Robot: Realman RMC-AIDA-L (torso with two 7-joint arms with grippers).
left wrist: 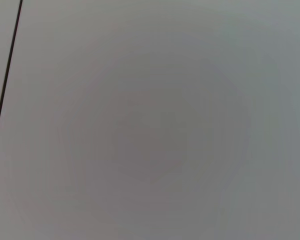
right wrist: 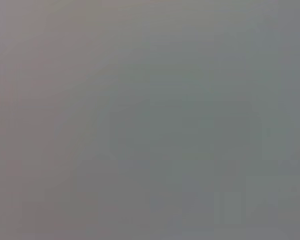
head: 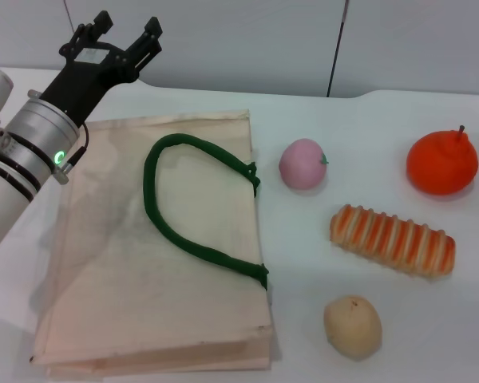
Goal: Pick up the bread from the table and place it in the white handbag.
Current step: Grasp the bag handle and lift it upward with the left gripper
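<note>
The bread [head: 392, 240], a long ribbed loaf striped orange and cream, lies on the white table at the right. The white handbag [head: 152, 239], a flat cream cloth tote with a dark green loop handle [head: 193, 209], lies flat at the left centre. My left gripper [head: 126, 30] is open and empty, held above the far left corner of the handbag, well away from the bread. My right gripper is out of view. Both wrist views show only plain grey surface.
A pink round fruit [head: 303, 163] lies just right of the handbag. An orange fruit [head: 441, 162] sits at the far right. A smooth tan lump [head: 352, 326] lies near the front, below the bread. A grey wall [head: 303, 40] rises behind the table.
</note>
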